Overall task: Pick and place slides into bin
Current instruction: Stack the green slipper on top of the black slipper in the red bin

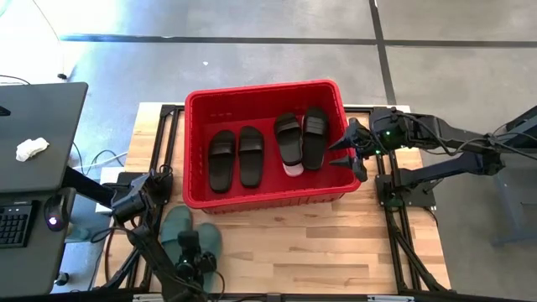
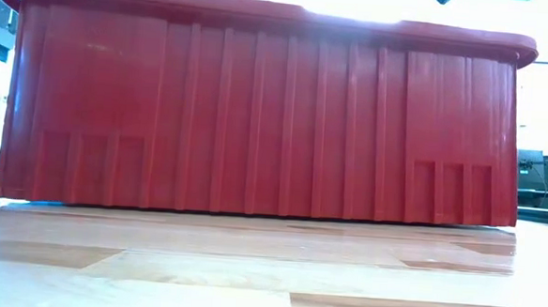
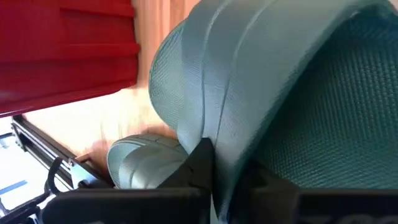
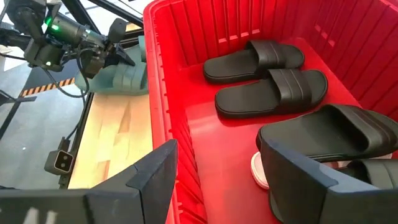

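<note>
The red bin (image 1: 195, 151) stands mid-table and holds two pairs of black slides, one pair on the left (image 1: 236, 157) and one on the right (image 1: 302, 138). A pale pink slide (image 1: 293, 169) shows partly under the right pair. Two sage green slides (image 1: 178, 228) lie on the table near the bin's near left corner. My left gripper (image 1: 190, 252) is down on them and shut on one (image 3: 261, 93). The other green slide (image 3: 140, 163) lies beside it. My right gripper (image 4: 217, 180) is open and empty, above the bin's right near corner. My left gripper has a sage green slide's edge (image 3: 227, 168) between its two fingers (image 3: 199, 165), coming from above at the table's near side. The slide fills the wrist view, and its wide strap (image 3: 249, 74) arches just past the fingers. Whether it is off the table I cannot tell.
The bin's near wall (image 2: 257, 124) fills the low view. A dark side table with a keyboard (image 1: 15, 222) and a white lump (image 1: 32, 148) stands at the left. Bare wood (image 1: 319, 243) lies between the bin and the near edge.
</note>
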Controlling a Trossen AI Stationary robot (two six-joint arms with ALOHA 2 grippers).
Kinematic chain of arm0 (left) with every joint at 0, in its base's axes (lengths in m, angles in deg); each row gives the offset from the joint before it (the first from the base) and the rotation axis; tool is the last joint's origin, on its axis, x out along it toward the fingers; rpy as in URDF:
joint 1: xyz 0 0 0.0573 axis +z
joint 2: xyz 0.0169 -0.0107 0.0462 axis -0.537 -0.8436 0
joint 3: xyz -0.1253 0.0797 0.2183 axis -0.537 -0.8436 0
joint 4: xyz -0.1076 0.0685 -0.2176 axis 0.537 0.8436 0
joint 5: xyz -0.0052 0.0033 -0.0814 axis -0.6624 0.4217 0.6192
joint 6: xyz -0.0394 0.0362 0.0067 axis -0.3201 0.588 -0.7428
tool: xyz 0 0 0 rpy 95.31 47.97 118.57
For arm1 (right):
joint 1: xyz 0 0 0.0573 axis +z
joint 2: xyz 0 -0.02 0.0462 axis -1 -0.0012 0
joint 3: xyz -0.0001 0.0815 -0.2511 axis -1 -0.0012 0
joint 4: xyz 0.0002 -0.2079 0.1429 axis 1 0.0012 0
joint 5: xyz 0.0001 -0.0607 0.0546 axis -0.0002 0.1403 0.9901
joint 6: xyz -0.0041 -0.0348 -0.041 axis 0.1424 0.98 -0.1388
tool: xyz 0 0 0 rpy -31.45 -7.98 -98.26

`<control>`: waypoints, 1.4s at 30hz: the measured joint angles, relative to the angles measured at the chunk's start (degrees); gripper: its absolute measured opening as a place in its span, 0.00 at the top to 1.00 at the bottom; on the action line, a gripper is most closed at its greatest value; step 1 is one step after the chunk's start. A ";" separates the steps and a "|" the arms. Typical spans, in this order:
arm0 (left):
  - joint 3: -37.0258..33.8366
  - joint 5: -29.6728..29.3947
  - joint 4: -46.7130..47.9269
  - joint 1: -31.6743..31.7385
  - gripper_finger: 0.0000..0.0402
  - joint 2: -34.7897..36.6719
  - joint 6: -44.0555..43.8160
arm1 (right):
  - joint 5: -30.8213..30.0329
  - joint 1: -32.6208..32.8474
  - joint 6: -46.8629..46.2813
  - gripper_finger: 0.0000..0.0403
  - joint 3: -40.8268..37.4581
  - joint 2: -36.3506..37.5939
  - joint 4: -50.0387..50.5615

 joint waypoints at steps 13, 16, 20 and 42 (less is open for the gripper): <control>14.52 -0.50 2.59 -0.05 0.99 0.00 3.02 | 0.02 0.00 -0.05 0.45 0.00 0.00 0.00; 20.38 -2.23 2.66 -0.07 0.99 0.20 3.92 | 0.02 -0.02 -0.13 0.45 0.00 0.00 0.00; 29.42 -6.63 2.73 0.00 0.99 0.20 6.69 | 0.06 0.00 -1.44 0.45 0.00 0.00 0.00; 43.55 -46.14 -10.28 14.88 1.00 7.93 58.09 | 6.40 -0.13 -6.45 0.45 0.00 0.02 -3.70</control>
